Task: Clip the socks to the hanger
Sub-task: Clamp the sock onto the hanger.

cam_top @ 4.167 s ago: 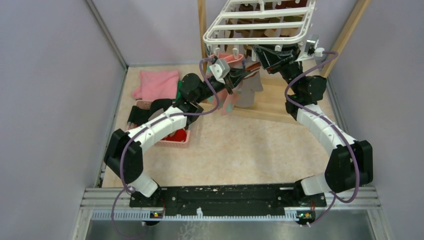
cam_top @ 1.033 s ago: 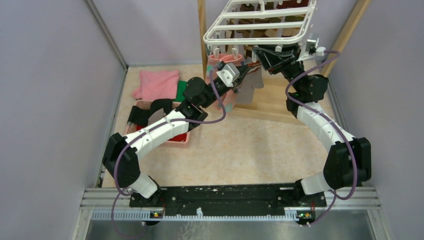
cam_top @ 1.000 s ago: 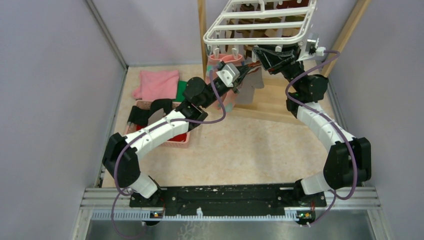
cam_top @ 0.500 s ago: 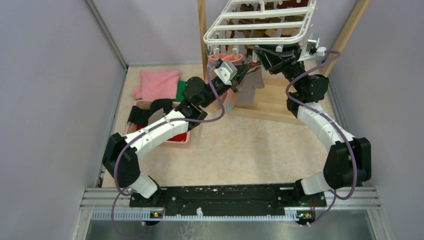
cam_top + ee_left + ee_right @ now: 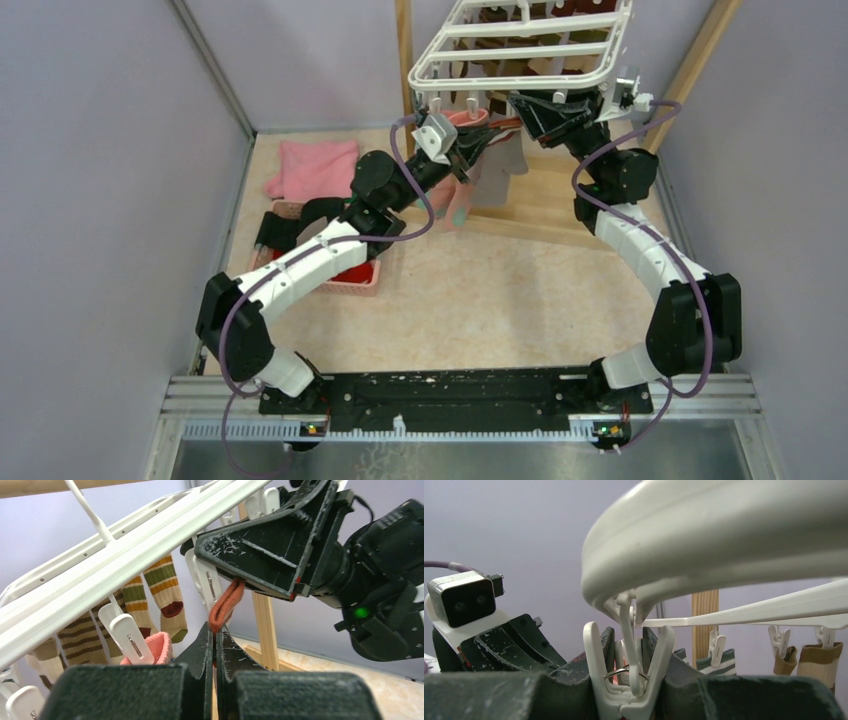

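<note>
Two grippers meet under the near edge of the white hanger (image 5: 520, 48), out at 12 o'clock on the table. The left gripper (image 5: 215, 632) is clenched on the brown-red cuff (image 5: 227, 602) of a grey sock (image 5: 497, 172), holding it up just below the right gripper (image 5: 628, 650). That one is squeezing a white clip (image 5: 596, 680) by its handles (can't tell if the cuff's in yet). From the left wrist camera, striped socks (image 5: 160, 587) hang off at 9 o'clock.
</note>
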`<action>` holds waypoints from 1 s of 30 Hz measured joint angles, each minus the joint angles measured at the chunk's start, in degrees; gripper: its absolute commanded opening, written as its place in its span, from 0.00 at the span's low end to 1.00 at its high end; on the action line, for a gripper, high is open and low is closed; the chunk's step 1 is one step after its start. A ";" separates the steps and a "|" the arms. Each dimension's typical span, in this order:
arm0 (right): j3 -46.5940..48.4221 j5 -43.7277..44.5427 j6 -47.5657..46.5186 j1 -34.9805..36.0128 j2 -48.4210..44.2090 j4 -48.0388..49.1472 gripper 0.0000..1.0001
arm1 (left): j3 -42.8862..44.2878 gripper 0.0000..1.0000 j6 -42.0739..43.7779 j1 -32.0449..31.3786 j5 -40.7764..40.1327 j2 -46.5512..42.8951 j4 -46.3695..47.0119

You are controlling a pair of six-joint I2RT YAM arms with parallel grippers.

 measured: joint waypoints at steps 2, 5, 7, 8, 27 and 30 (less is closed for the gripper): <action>0.00 -0.02 0.00 -0.15 0.00 0.00 0.01 | 0.00 0.00 -0.85 0.20 1.25 -0.42 0.02; 0.00 -0.04 0.00 -0.22 0.00 0.00 0.01 | 0.00 0.00 -2.34 0.66 2.29 -0.61 0.15; 0.02 -0.04 0.00 -0.22 0.00 0.02 0.01 | 0.00 0.00 -3.34 0.94 2.49 -0.61 0.11; 0.04 -0.07 0.00 -0.22 0.00 0.02 0.01 | 0.00 0.00 -3.72 1.11 2.47 -0.61 0.11; 0.04 -0.37 -0.17 -0.59 0.00 -0.17 0.01 | -8.44 0.00 0.74 2.62 8.11 -2.89 6.95; 0.04 -0.52 -0.13 -0.59 0.00 0.02 0.01 | -8.37 0.00 2.71 2.62 7.93 -2.84 6.05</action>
